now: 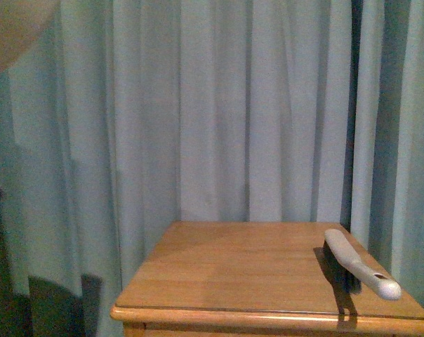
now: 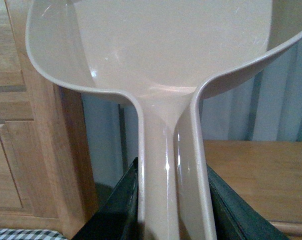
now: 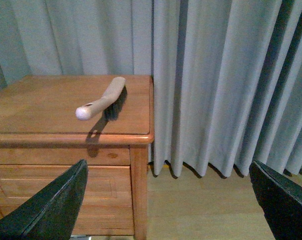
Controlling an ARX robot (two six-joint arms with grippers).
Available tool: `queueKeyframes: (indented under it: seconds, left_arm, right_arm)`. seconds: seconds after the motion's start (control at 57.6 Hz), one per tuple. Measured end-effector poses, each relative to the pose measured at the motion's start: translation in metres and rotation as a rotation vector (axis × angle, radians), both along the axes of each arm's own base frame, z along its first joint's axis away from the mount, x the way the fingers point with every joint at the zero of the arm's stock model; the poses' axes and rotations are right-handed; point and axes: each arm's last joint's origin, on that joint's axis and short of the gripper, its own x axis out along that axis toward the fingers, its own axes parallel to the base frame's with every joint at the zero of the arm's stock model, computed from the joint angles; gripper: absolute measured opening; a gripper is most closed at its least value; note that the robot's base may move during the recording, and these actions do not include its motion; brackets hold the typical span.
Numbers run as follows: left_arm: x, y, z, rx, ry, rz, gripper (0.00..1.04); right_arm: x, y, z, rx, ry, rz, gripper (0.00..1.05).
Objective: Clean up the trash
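Left pincer clamps the dustpan handle, right pincer gapes empty short of the brush; with no trash visible, sweeping may miss.

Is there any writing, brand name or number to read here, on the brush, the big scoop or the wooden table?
None can be read in any view.
The brush has a plain handle.
The dustpan shows only glare, no label.
The table and the curtain carry no print.

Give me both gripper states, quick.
Left gripper: closed on the handle of the beige plastic dustpan.
Right gripper: open, holding nothing.
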Motion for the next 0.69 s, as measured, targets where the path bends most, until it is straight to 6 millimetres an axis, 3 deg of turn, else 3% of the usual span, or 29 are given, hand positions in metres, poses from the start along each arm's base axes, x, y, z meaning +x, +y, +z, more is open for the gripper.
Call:
queueKeyframes:
  seconds: [0.226,0.399,0.504,0.59,0.695]
  left_arm:
    - [-0.020,0.018,-0.011,-0.012,-0.016,-0.001,0.29]
    - [-0.029,0.019,-0.010,-0.037,-0.036,-0.004,0.29]
    - [-0.030,0.019,-0.009,-0.042,-0.038,-0.011,0.29]
    - [-0.030,0.019,-0.009,-0.045,-0.037,-0.014,0.29]
    - [-0.030,0.019,-0.009,-0.047,-0.037,-0.014,0.29]
  right_arm:
    - [0.000,0.000,0.000,0.000,0.000,0.000,0.97]
    - [0.000,0.000,0.000,0.000,0.000,0.000,0.97]
    - [0.004,0.002,0.007,-0.104,-0.041,-0.296,0.97]
    - [0.008,0.001,-0.003,-0.173,0.117,-0.516,0.97]
    - [0.018,0.002,-0.003,-0.164,0.237,-0.494,0.97]
